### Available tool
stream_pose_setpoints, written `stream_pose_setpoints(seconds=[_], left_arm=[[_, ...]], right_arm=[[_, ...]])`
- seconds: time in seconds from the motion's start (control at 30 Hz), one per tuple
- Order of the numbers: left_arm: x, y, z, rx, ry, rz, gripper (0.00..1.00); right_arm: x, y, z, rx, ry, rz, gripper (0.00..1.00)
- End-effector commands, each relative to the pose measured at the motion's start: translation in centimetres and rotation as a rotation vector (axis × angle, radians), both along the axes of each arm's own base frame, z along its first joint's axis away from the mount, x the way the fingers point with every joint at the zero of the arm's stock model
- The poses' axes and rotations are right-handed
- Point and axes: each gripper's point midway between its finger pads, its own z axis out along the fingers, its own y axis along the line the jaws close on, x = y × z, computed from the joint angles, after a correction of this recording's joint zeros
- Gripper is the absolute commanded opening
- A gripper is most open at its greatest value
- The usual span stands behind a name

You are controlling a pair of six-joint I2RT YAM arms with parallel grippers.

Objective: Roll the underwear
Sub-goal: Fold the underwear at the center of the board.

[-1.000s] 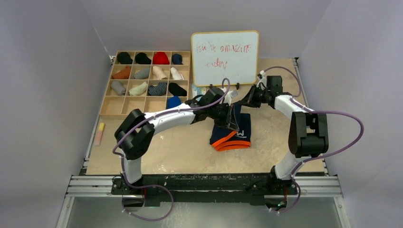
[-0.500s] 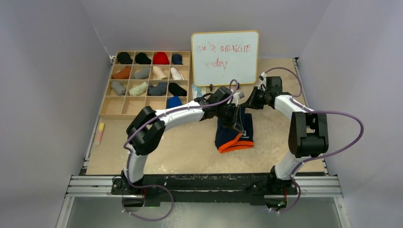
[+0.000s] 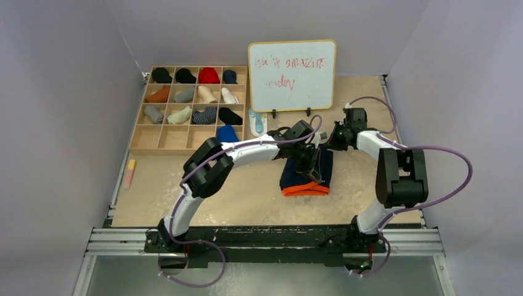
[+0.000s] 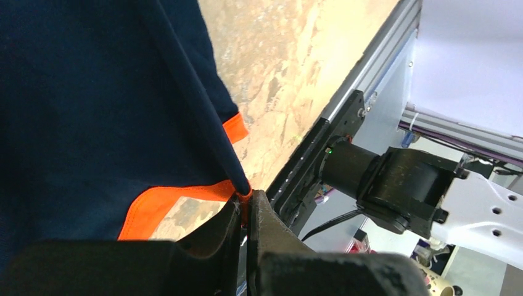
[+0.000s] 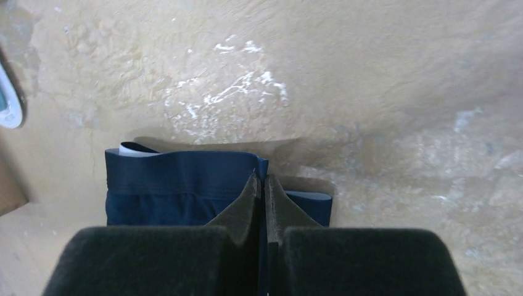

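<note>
1. The navy underwear (image 3: 305, 177) lies just right of centre in the top view. It is folded into a broad, roughly square shape on the worktop (image 3: 234, 197). The orange trim (image 3: 305, 190) is at the lower end. I can't pick out a grey pair outside the tray.
2. My left claw (image 3: 313, 164) sits over the lower right part of the cloth. In its wrist view the jaws are pinched nearly together on a corner where the navy hem meets the orange edging. A taut ridge of cloth rises from that pinch toward the top of the frame.
3. My right claw (image 3: 333, 137) is at the cloth's upper right corner. Its wrist view shows the pads pressed flat together on the edge of the navy waistband, low in the middle of that frame.
4. My right claw grips at the upper end and my left at the lower end, so the rest of the cloth lies between them in the top view.
5. I judge the roll should run down the cloth toward the orange end. The left arm is nearer the bulk of the fabric, while the right holds the waistband corner.
</note>
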Motion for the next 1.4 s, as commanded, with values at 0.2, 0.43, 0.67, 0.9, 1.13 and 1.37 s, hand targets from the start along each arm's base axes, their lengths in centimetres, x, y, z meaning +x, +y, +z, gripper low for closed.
stream_pose_setpoints(seconds=[0.2,0.43,0.67,0.9,1.13,1.37], left_arm=[[-2.5,-2.2,2.3,-0.143,0.056,-0.119,0.0],[-2.8,-3.0,2.5,-0.187,0.083,-0.134,0.0],[-4.3,-3.7,2.0,-0.25,0.125,-0.162,0.06],[-5.6,-3.6,2.4,-0.319,0.158,-0.193,0.14],[-5.0,-0.9,4.5,-0.325,0.046,-0.13,0.26],[1.1,6.6,2.5,-0.081,-0.158,0.07,0.44]], right_arm=[[1.7,-3.2,1.2,-0.105,-0.081,-0.156,0.0],[0.5,-4.3,1.7,-0.136,-0.088,-0.232,0.0],[-1.7,-7.6,1.5,-0.173,-0.088,-0.434,0.04],[-4.9,-9.0,1.0,-0.155,-0.023,-0.574,0.11],[-7.0,-9.6,3.2,-0.159,-0.037,-0.641,0.73],[-9.2,-7.5,3.3,-0.103,0.063,-0.555,0.84]])
